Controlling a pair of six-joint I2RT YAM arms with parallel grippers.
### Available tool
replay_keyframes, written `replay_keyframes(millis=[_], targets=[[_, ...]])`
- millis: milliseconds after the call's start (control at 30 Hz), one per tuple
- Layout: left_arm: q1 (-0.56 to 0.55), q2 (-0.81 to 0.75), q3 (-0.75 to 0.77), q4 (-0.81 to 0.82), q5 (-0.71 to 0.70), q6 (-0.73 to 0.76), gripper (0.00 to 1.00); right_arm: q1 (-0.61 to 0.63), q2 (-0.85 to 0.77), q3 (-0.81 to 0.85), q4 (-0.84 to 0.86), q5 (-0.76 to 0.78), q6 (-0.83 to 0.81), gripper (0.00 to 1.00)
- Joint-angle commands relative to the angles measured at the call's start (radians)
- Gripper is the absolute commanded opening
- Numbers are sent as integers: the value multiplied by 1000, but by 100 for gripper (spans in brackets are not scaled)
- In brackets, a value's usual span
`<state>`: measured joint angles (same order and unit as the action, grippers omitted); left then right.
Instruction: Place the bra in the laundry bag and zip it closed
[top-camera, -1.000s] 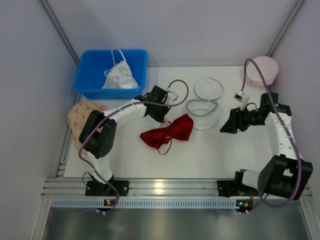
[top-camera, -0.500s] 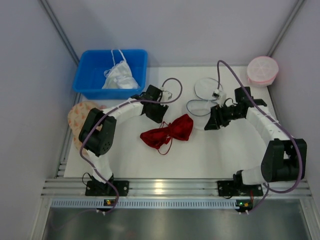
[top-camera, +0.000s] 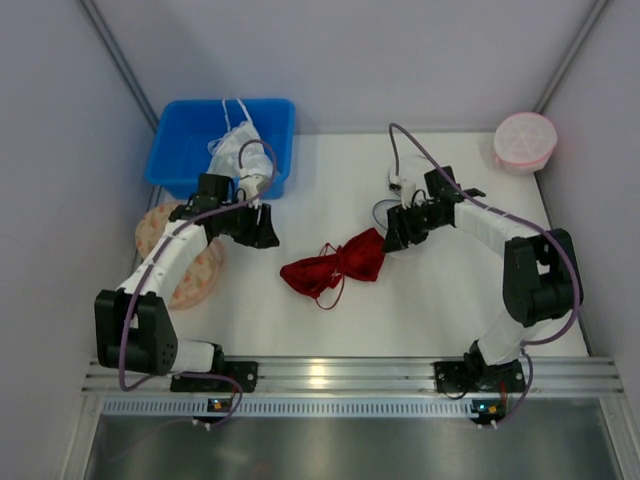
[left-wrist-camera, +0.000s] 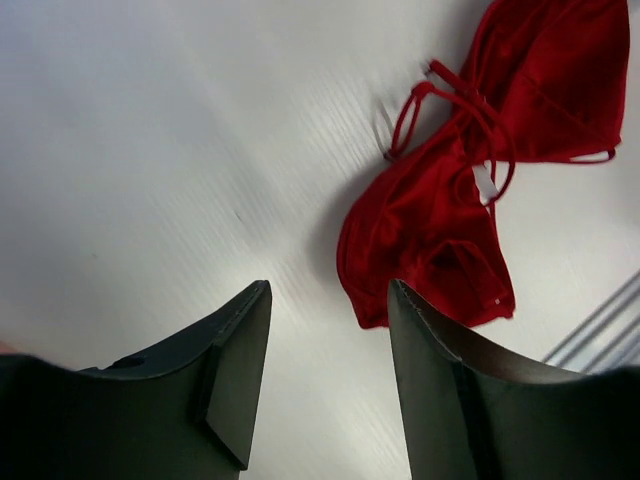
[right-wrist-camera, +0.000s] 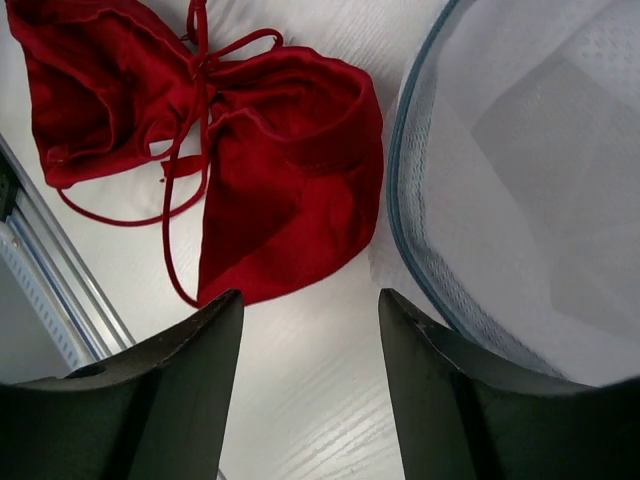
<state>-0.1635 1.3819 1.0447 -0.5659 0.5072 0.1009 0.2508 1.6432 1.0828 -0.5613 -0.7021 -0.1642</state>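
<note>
Top external, left pincer (top-camera: 270, 229) withdrawn, bra (top-camera: 335, 265) unmoved

Dark-red bra (top-camera: 335, 265), white mesh laundry bag (right-wrist-camera: 520, 180), blue bin (top-camera: 180, 140)

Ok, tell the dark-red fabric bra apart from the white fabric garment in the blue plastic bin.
The dark-red fabric bra lies spread out on the white table, both cups showing; the white fabric garment sits bunched in a heap inside the blue plastic bin. The bra is deep red, the garment white. Both have thin string straps.
</note>
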Motion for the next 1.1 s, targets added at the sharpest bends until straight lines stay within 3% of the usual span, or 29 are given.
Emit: replay_keyframes(millis=[0,167,267,400,667,833,1067], targets=[[48,-21,-70,-92,163,-29,56,41,41,65,67,36,46,57],[79,-15,-112,-92,201,-87,56,87,89,95,63,174,49,53],[78,6,-129,-75,212,-98,56,102,90,104,74,161,57,46],[78,52,-123,-74,237,-129,55,116,73,118,72,133,64,24],[78,169,-117,-71,301,-156,52,154,0,141,64,87,66,1],[78,213,-118,-72,307,-170,50,218,-3,180,61,69,55,0],[78,269,-109,-71,340,-176,23,332,56,250,60,26,86,0]])
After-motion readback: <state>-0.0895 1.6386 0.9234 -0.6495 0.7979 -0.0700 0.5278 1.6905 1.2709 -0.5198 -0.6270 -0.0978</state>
